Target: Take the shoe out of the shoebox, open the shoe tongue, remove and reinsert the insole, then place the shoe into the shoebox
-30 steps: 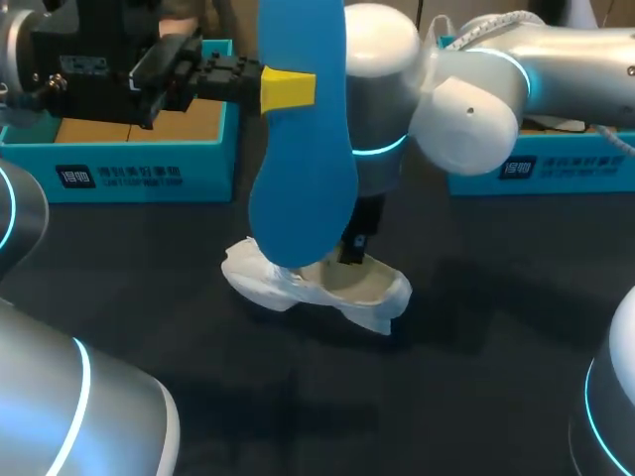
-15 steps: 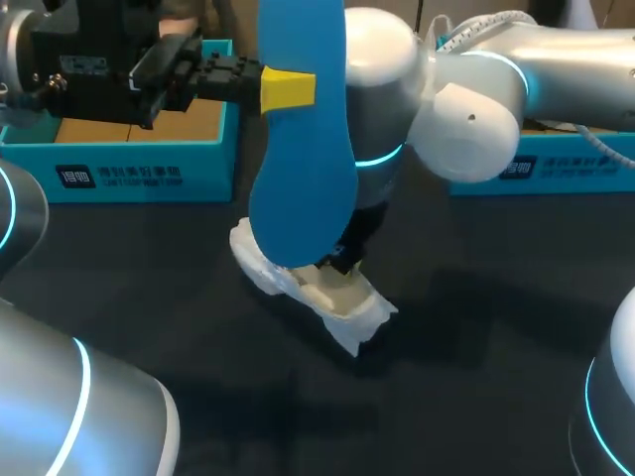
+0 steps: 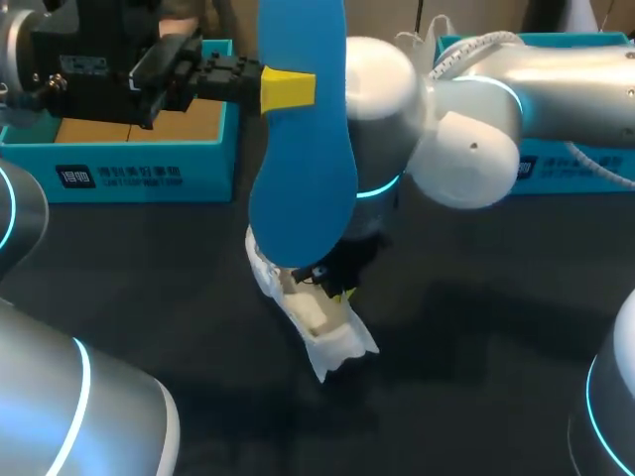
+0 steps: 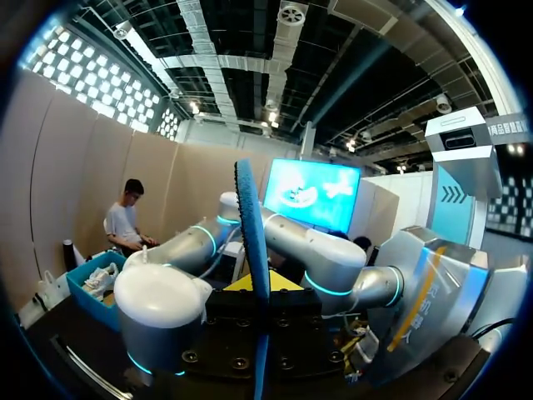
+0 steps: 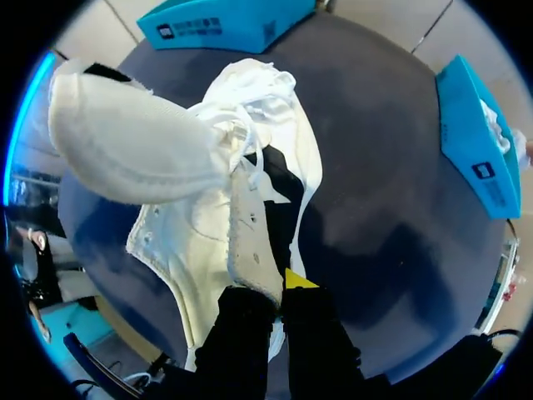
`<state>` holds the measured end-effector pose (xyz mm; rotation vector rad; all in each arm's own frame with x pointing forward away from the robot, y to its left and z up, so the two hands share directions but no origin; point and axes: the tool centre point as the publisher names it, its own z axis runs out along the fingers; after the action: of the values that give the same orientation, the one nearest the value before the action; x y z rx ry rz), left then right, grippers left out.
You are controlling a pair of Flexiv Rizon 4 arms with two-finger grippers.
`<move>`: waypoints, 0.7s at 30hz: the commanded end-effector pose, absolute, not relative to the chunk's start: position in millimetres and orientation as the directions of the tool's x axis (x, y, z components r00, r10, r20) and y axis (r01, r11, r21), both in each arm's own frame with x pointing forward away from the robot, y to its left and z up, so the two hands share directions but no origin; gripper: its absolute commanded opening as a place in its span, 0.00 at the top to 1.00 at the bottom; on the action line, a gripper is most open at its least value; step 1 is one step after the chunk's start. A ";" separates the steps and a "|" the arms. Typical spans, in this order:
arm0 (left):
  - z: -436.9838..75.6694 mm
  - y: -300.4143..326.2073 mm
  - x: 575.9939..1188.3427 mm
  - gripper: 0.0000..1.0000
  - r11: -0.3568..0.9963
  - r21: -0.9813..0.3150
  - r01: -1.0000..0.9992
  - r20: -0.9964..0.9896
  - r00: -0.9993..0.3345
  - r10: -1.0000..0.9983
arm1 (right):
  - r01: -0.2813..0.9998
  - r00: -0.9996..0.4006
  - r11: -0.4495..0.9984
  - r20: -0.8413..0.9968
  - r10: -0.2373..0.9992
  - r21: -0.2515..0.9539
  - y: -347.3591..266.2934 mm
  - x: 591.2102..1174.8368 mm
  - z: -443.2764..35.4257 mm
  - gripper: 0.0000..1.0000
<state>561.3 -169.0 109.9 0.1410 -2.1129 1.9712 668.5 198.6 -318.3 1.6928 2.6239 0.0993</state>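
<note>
1. Blue insole [image 3: 298, 149] hangs upright, pinched in your left tool [image 3: 288, 89], its lower end over the shoe [image 3: 322, 322] (poised, I judge, for reinsertion).
2. Your right tool [image 5: 281, 287] clamps the shoe's side wall, turning it with its opening exposed.
3. Behind them the shoebox [image 3: 149, 169] sits open, for later.

The only print on the table is on the two turquoise shoeboxes. The left shoebox [image 3: 139, 177], at ten o'clock from the shoe [image 3: 322, 332], has a dark label [image 3: 119, 177] on its front wall. It carries a white emblem; beside the label are a row of dark characters and a finer line beneath, too small to make out. The right shoebox [image 3: 566, 169], at two o'clock, shows the same label [image 3: 518, 169], partly hidden by the right arm. In the right wrist view both labels are too small to read.
</note>
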 end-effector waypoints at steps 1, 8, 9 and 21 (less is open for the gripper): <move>110.1 -170.4 562.9 1.00 0.084 -0.968 -0.237 0.245 -0.964 0.099 | 0.931 -0.357 0.352 0.042 0.933 0.095 192.6 658.3 -324.1 1.00; 110.1 -170.4 562.9 1.00 0.084 -0.968 -0.237 0.245 -0.964 0.099 | 0.941 -0.328 0.322 0.054 0.943 0.099 190.8 654.7 -323.4 1.00; 110.1 -170.4 562.9 1.00 0.084 -0.968 -0.237 0.245 -0.964 0.099 | 0.941 -0.328 0.322 0.054 0.943 0.099 190.8 654.7 -323.4 1.00; 110.1 -170.4 562.9 1.00 0.084 -0.968 -0.237 0.245 -0.964 0.099 | 0.988 -0.137 0.131 0.084 0.987 0.077 167.5 650.3 -327.3 1.00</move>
<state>561.3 -168.9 109.9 0.1410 -2.1129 1.9712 656.1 182.2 -328.5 2.0167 2.4022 0.1405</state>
